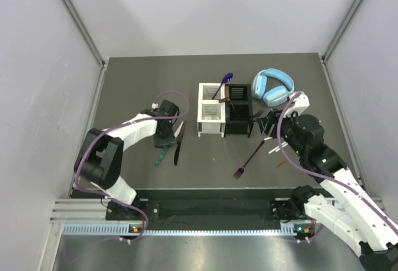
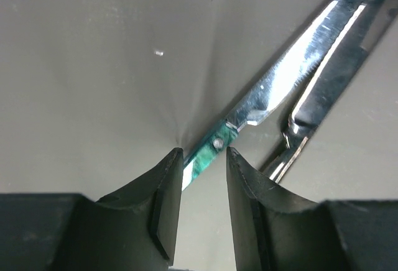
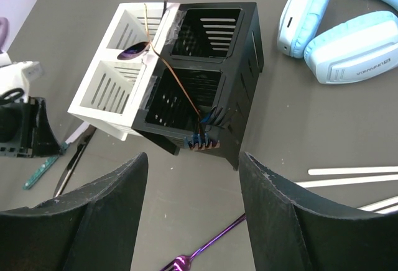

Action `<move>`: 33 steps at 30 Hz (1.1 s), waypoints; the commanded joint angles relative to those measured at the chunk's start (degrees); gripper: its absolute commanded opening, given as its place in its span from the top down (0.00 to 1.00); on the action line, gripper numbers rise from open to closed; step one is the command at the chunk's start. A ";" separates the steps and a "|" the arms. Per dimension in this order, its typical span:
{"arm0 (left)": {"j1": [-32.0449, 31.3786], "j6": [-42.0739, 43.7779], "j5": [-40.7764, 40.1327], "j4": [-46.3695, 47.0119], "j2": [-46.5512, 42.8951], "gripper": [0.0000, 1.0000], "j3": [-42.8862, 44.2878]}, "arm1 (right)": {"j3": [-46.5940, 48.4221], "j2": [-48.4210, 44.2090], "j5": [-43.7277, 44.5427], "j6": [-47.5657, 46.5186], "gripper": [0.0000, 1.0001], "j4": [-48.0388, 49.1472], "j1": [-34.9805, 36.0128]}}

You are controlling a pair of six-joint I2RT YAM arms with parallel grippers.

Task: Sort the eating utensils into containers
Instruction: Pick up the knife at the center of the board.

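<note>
A green-handled knife lies on the table, its blade pointing away. My left gripper stands open low over it, the handle between the fingertips with a gap on each side. A second, dark knife lies right beside it. The white container holds a purple spoon. Against it stands the black container, with a fork's tines hanging over its near wall. My right gripper hovers open and empty near the black container, above a purple fork. White sticks lie to its right.
Light-blue headphones lie at the back right, close to the black container. The purple fork and the sticks lie between the containers and the right arm. Grey walls close off the table's sides and back.
</note>
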 commanded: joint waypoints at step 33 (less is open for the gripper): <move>0.47 -3.76 -2.69 7.34 -3.56 1.00 -3.15 | -0.29 0.19 -1.51 0.73 0.38 1.95 -0.30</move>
